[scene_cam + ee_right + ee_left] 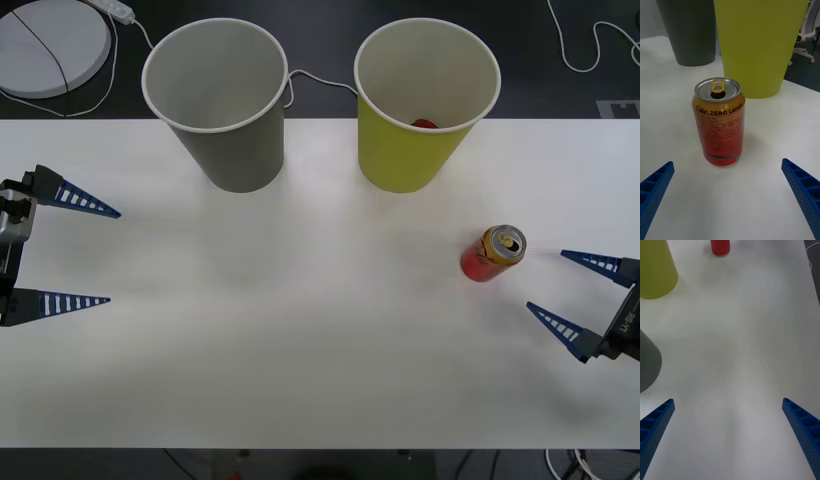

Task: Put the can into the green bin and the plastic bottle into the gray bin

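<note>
One can [493, 254] stands upright on the white desk [300, 330], near the right end effector [560, 289], whose blue fingers are spread wide and hold nothing. From the right wrist view the can [719, 122] sits squarely ahead between the two open fingers, apart from both, with the green bin [758, 45] just behind it. Its tab is lifted and the mouth open, so I'd guess it is empty or nearly so: light, thin-walled, easy to dent, and smooth enough to slip. A grip across the middle of the body, with modest squeeze, looks safest. The gray bin [218, 100] stands left of the green one. The left end effector [88, 255] waits at the desk's left edge, also wide open and empty.
</note>
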{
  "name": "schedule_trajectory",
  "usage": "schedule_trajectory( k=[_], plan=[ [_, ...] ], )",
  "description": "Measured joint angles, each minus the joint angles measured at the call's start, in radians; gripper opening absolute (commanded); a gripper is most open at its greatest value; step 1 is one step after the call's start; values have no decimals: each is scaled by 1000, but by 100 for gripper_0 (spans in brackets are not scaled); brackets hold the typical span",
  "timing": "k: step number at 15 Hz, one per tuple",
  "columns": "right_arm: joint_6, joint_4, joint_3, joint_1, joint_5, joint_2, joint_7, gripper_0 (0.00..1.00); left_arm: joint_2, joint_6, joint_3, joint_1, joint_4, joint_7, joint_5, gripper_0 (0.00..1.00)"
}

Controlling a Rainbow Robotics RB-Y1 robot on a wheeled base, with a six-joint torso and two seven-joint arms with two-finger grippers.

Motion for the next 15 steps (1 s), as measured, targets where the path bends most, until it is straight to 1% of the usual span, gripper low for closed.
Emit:
schedule_trajectory(
  k=[1,3,7,15],
  plan=[
    [11,0,31,-5,-29,0,14,100,0,0,0,0,0,0,0,100],
    [24,1,68,-15,-55,3,25,100,0,0,0,0,0,0,0,100],
    [61,0,91,-42,-58,34,40,100,0,0,0,0,0,0,0,100],
    [159,1,119,-107,-58,128,61,100,0,0,0,0,0,0,0,100]
  ],
)
